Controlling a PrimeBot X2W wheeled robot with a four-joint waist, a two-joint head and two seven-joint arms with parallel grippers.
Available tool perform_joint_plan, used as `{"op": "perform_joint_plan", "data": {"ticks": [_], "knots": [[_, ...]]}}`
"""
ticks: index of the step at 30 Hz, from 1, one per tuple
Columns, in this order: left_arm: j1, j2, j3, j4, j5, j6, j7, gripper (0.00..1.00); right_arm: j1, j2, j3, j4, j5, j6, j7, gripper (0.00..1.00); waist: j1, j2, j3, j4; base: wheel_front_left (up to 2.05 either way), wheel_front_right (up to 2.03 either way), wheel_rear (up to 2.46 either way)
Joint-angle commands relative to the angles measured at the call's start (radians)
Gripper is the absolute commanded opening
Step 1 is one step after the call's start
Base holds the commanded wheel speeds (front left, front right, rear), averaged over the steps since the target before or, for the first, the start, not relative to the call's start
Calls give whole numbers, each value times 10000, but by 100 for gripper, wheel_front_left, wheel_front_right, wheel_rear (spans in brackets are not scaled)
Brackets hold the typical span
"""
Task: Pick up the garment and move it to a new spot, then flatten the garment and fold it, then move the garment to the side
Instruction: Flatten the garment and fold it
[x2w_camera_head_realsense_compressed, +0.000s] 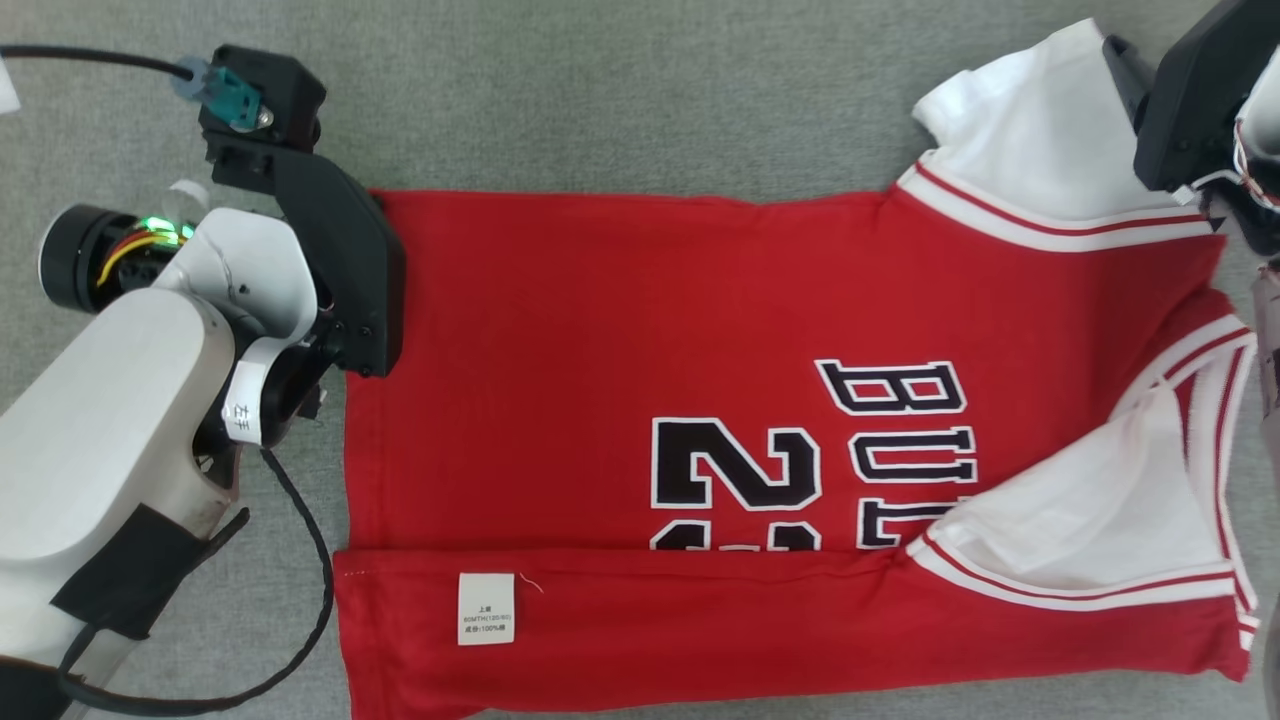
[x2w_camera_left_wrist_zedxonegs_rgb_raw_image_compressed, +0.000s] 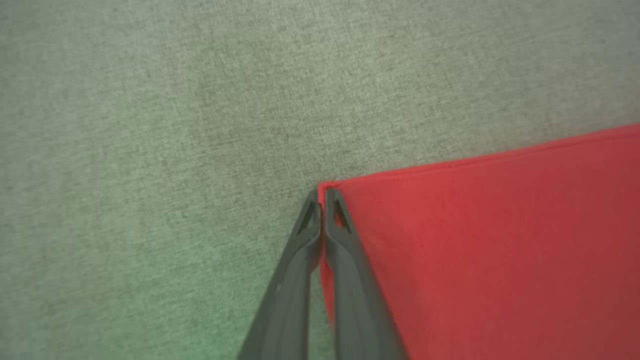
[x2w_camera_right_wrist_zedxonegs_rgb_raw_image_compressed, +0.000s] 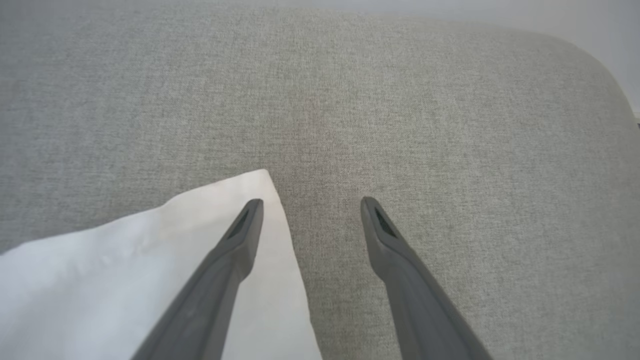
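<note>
A grey fabric surface (x2w_camera_head_realsense_compressed: 600, 100) carries the red jersey (x2w_camera_head_realsense_compressed: 620, 330), spread flat with its near edge folded over and its white sleeves at the right. The left pincer (x2w_camera_left_wrist_zedxonegs_rgb_raw_image_compressed: 321, 192) is clenched on the jersey's far left corner. The right pincer (x2w_camera_right_wrist_zedxonegs_rgb_raw_image_compressed: 310, 202) is released, one finger above the far sleeve (x2w_camera_right_wrist_zedxonegs_rgb_raw_image_compressed: 125, 265).

Head camera looks straight down over most of the jersey (x2w_camera_head_realsense_compressed: 600, 330). Left wrist camera peers close at its red hem corner (x2w_camera_left_wrist_zedxonegs_rgb_raw_image_compressed: 360, 200); right wrist camera, its white sleeve (x2w_camera_right_wrist_zedxonegs_rgb_raw_image_compressed: 100, 280) tip.
</note>
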Motion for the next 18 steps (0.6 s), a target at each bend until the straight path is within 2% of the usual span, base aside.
{"op": "perform_joint_plan", "data": {"ticks": [1,8,9,10,11,12,14,18], "knots": [[192,197,-170,207,158,84,176,0,-91,-70,120,146,-18,-24,26,100,0,0,211,149,0,0,0],[59,135,-245,-149,228,195,164,0,-408,-41,906,940,404,-7,868,100,0,0,470,215,0,0,0],[78,113,-252,-162,224,200,138,0,-419,-44,994,994,477,1,971,73,0,0,488,220,0,0,0],[78,113,-252,-162,224,200,138,0,-419,-44,994,994,477,1,971,73,0,0,488,220,0,0,0],[98,84,-257,-176,212,185,110,0,-450,-61,1061,1017,512,1,1014,39,0,0,505,225,0,0,0],[108,51,-247,-180,203,160,37,0,-481,-94,1105,1016,559,-1,1010,0,0,0,516,232,0,0,0],[134,37,-218,-127,216,119,-118,0,-498,-231,1124,964,578,-2,891,0,0,0,515,240,0,0,0],[100,-44,33,27,344,113,-901,0,-687,-363,631,746,306,-25,-147,0,0,0,477,236,0,0,0]]}}
